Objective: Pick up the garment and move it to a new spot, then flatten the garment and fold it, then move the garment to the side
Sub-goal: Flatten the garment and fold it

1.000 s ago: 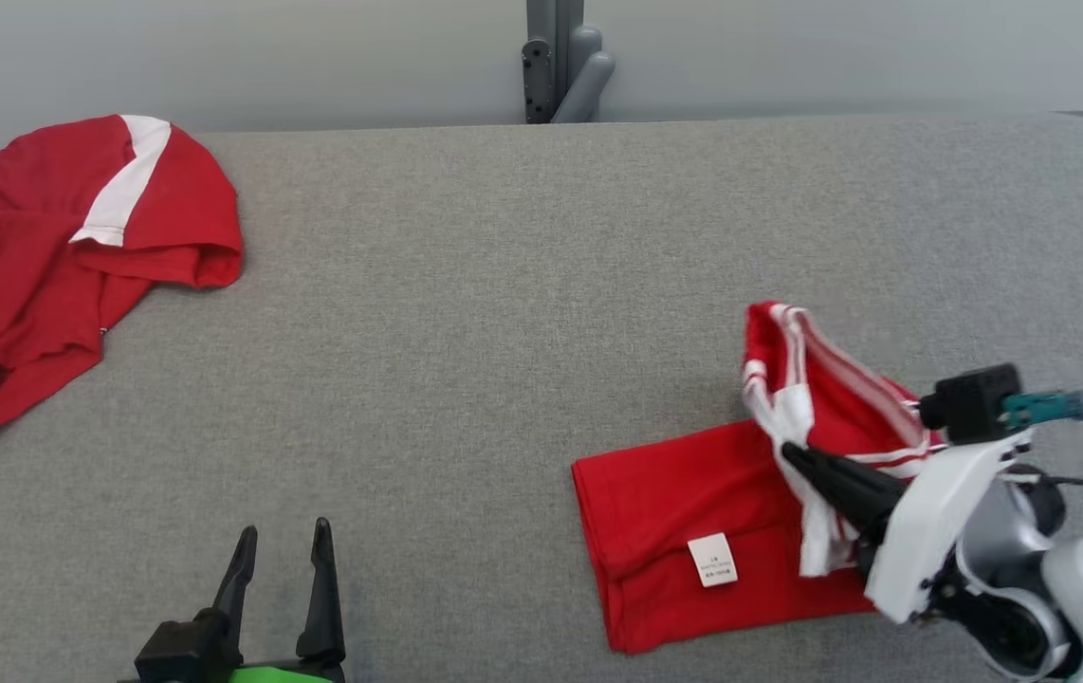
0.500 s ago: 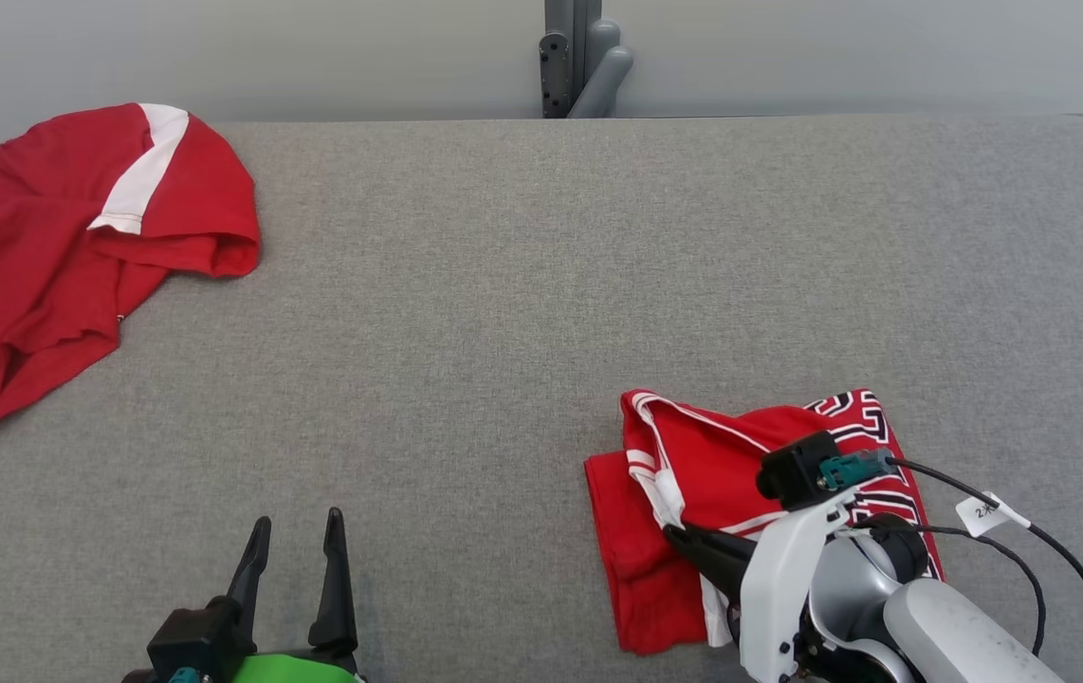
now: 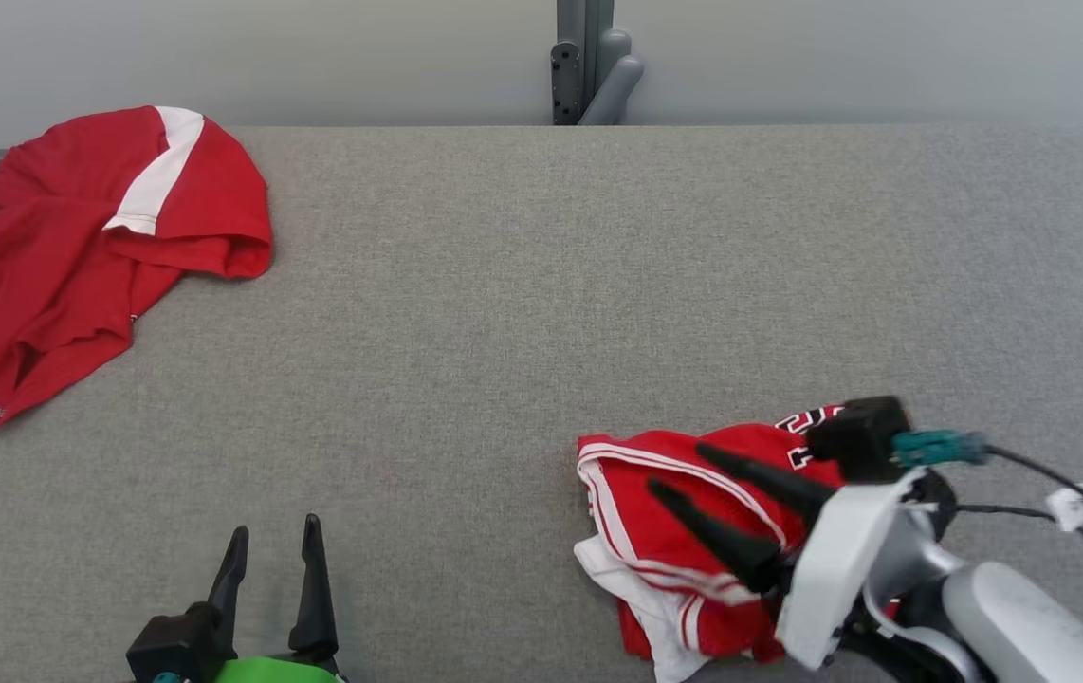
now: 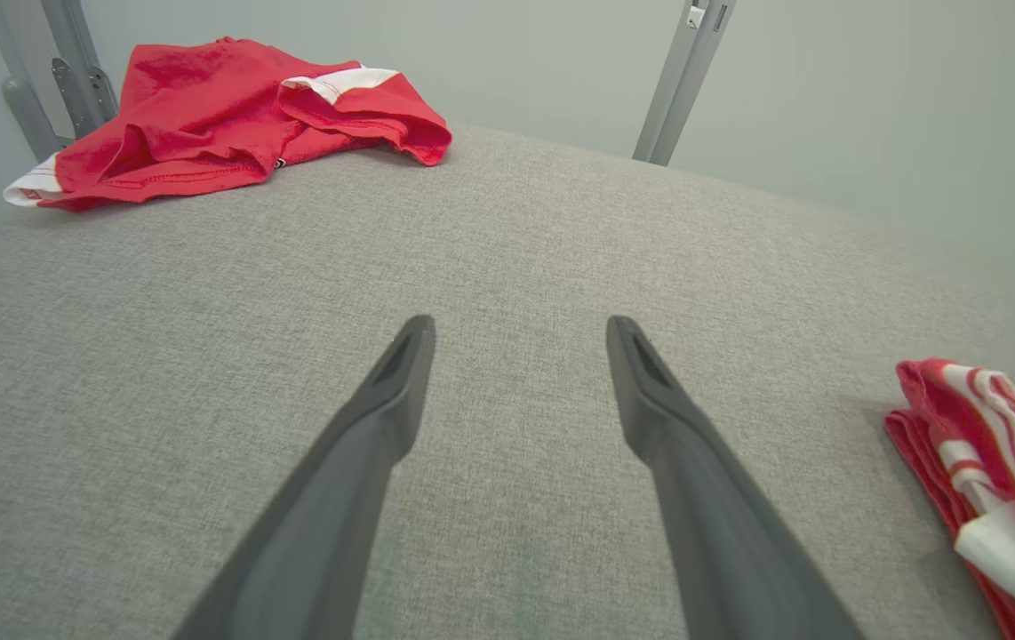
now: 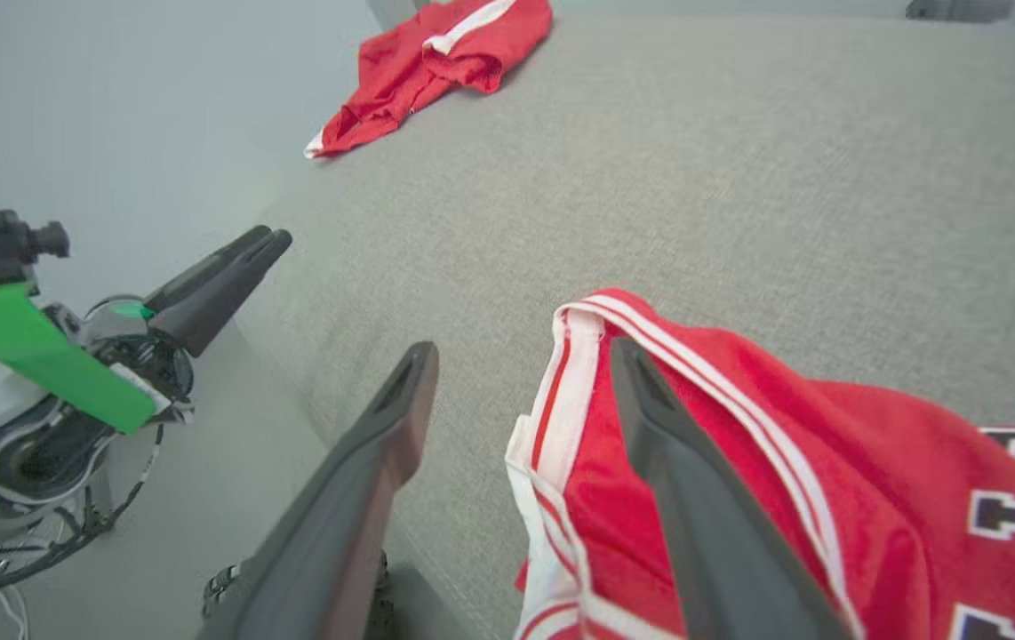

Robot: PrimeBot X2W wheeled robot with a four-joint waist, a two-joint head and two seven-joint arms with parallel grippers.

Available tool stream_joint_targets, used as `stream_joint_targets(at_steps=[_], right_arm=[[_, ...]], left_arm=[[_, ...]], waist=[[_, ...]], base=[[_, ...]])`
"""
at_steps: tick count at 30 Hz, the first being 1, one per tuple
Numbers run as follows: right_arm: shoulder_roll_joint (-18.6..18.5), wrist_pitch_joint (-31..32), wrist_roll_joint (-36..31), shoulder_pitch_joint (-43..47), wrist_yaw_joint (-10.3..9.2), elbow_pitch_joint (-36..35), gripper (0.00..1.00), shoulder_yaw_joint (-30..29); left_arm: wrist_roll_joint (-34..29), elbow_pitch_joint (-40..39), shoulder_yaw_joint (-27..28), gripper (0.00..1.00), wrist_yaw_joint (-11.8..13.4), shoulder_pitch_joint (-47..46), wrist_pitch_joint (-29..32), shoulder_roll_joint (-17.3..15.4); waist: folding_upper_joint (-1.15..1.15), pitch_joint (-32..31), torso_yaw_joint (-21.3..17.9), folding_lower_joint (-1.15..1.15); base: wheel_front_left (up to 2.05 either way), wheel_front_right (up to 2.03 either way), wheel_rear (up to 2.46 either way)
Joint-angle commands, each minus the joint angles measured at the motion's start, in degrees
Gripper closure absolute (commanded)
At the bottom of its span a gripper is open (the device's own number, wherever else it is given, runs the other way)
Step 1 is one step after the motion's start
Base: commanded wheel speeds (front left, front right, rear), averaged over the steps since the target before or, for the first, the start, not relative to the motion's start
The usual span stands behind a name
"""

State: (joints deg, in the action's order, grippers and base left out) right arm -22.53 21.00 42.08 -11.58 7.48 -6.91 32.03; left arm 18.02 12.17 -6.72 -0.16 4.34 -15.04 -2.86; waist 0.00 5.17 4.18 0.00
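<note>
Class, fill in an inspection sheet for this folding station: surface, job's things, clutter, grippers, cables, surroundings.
Surface: grey fabric table, flat, no stains seen.
Job's things: red jersey, folded into a bundle near the front right edge.
Clutter: crumpled red shirt at the far left corner.
Grippers: right gripper open over the jersey, gripping nothing; left gripper open, empty, at the front left.
Cables: tagged black cable loops off the right wrist, beside the jersey.
Surroundings: plain grey wall; metal post behind the table.
</note>
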Motion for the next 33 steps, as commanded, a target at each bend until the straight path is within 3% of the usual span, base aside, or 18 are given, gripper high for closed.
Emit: stream_joint_targets(at_steps=[1,2,3,9,13,16,20,23,33], right_arm=[[-0.2,-2.1,-0.3,1.4,0.00,-1.5,0.00,-2.2],[-0.1,-4.2,-1.0,2.4,0.00,-2.5,0.38,-5.3],[0.3,-6.7,-2.3,3.3,-0.01,-3.2,1.00,-8.7],[4.4,-17.3,-14.9,9.9,0.01,1.1,1.00,-21.0],[8.5,-25.7,-24.2,11.2,0.01,11.8,1.00,-22.1],[11.9,-32.1,-28.9,7.9,0.01,22.1,1.00,-21.0],[15.9,-35.6,-34.0,3.5,0.00,35.6,1.00,-18.7],[17.4,-36.1,-35.3,1.5,-0.01,40.1,1.00,-17.0],[19.6,-36.2,-37.1,3.5,0.00,37.3,1.00,-6.0]], left_arm=[[-0.2,0.0,0.6,0.00,0.2,0.4,-0.2,-0.1],[-0.2,-0.1,0.9,0.00,0.2,0.5,-0.2,-0.1],[-0.2,-0.2,1.2,0.00,0.2,0.6,-0.2,-0.1],[0.3,-0.8,1.0,0.00,0.1,0.4,-0.2,-0.1],[0.4,-0.9,0.6,0.00,0.0,-0.3,-0.2,-0.1],[0.8,-0.7,0.7,0.00,-0.4,-1.0,-0.2,-0.1],[0.5,-0.2,0.5,0.00,-1.0,-2.3,-0.2,-0.1],[0.1,-0.2,0.7,0.00,-1.2,-2.7,-0.2,-0.1],[4.2,0.0,1.6,0.00,-1.4,-2.5,-0.2,-0.1]], waist=[[0.00,-0.2,0.0,0.00],[0.00,-0.3,-0.1,0.00],[0.00,-0.3,-0.2,0.00],[0.00,0.0,-1.1,0.00],[0.00,0.5,-2.0,0.00],[0.00,1.4,-2.9,0.00],[0.00,2.2,-3.3,0.00],[0.00,2.4,-3.2,0.00],[0.00,1.5,-2.7,0.00]], base=[[0.00,0.00,0.00],[0.00,0.00,0.00],[0.00,0.00,0.00],[0.00,0.00,0.00],[0.00,0.00,0.00],[0.00,0.00,0.00],[0.00,0.00,0.00],[0.00,0.00,0.00],[0.00,0.00,0.00]])
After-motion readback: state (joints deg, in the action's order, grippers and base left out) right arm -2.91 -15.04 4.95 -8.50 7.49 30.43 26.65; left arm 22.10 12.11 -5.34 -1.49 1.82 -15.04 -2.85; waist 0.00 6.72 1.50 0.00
